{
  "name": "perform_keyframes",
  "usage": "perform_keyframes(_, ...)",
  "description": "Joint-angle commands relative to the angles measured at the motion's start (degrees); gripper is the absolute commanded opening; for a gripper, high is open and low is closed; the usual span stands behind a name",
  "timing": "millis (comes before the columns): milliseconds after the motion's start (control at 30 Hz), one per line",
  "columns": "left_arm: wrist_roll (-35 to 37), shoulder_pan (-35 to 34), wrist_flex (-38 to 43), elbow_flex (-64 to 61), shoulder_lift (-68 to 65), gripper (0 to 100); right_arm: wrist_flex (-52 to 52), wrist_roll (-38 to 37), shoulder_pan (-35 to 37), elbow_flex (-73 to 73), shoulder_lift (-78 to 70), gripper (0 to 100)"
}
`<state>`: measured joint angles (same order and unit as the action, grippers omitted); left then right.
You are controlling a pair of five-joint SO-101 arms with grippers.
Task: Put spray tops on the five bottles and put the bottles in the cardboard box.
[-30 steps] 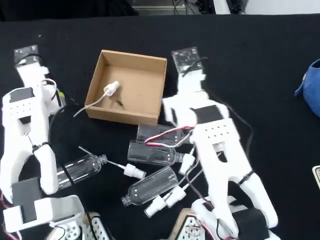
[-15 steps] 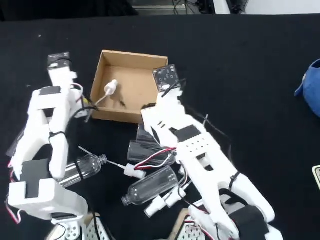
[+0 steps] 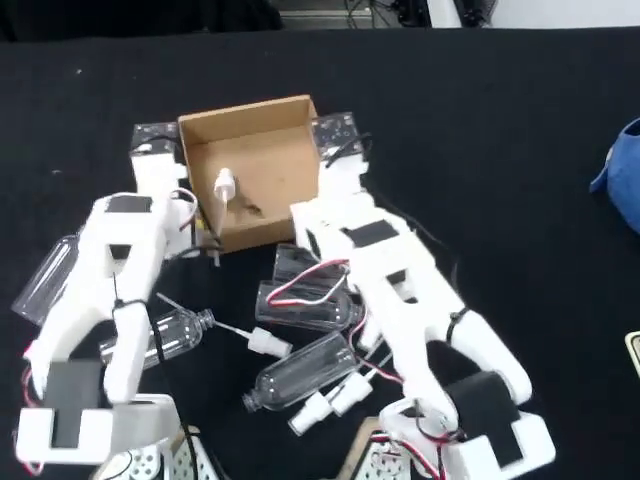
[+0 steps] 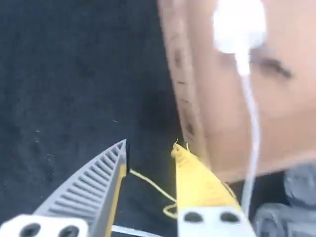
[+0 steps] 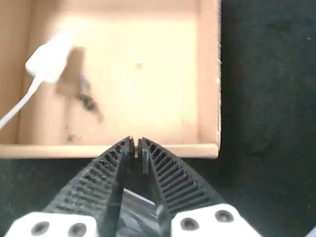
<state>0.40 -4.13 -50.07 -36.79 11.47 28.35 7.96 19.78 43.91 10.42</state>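
Observation:
The cardboard box (image 3: 262, 128) sits skewed at the table's middle, with one white spray top (image 3: 225, 184) and its tube inside. My left gripper (image 4: 148, 145) is open just outside the box's left wall (image 4: 181, 94), its yellow finger (image 4: 197, 180) close to the cardboard. My right gripper (image 5: 136, 144) is shut, empty, at the box's near wall (image 5: 108, 150). Three clear bottles (image 3: 300, 370) lie in front of the box, another (image 3: 165, 335) lies to their left, and one more (image 3: 45, 275) lies at the far left. Loose spray tops (image 3: 265, 343) lie among them.
Both white arms (image 3: 400, 280) crowd the near half of the table, and red and white cables hang over the bottles. A blue object (image 3: 622, 185) lies at the right edge. The far part of the black table (image 3: 480, 90) is open.
Both arms swung in toward the box, the left one from the far left to the box's left wall. The box turned and shifted slightly. The far-left bottle became uncovered.

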Motion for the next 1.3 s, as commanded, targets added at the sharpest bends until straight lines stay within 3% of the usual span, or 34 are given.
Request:
perform_keyframes(0,0.0,2.3,3.1,-1.7,6.8,3,2.2,-0.1,-3.1,-3.2,-3.0,1.6)
perform_keyframes(233,0.1,0.3,14.1,-7.8,5.5,3,5.2,-0.1,-3.5,-4.1,-3.0,1.6)
perform_keyframes(533,0.0,5.5,15.9,-8.1,5.5,3,5.4,0.3,-6.7,-1.2,1.3,1.5)
perform_keyframes(800,-0.1,6.7,23.5,-12.8,6.1,3,7.3,0.0,-6.6,-1.0,7.1,1.6)
perform_keyframes(967,0.4,1.3,23.3,-13.1,6.2,3,11.7,-0.1,0.4,-2.6,12.4,1.8)
perform_keyframes(1167,0.5,-4.0,16.2,-8.7,6.2,3,12.1,0.3,9.3,-6.7,10.2,16.6)
perform_keyframes(1267,3.6,-4.5,12.9,-7.3,6.2,3,10.7,1.4,12.0,-9.5,8.2,17.7)
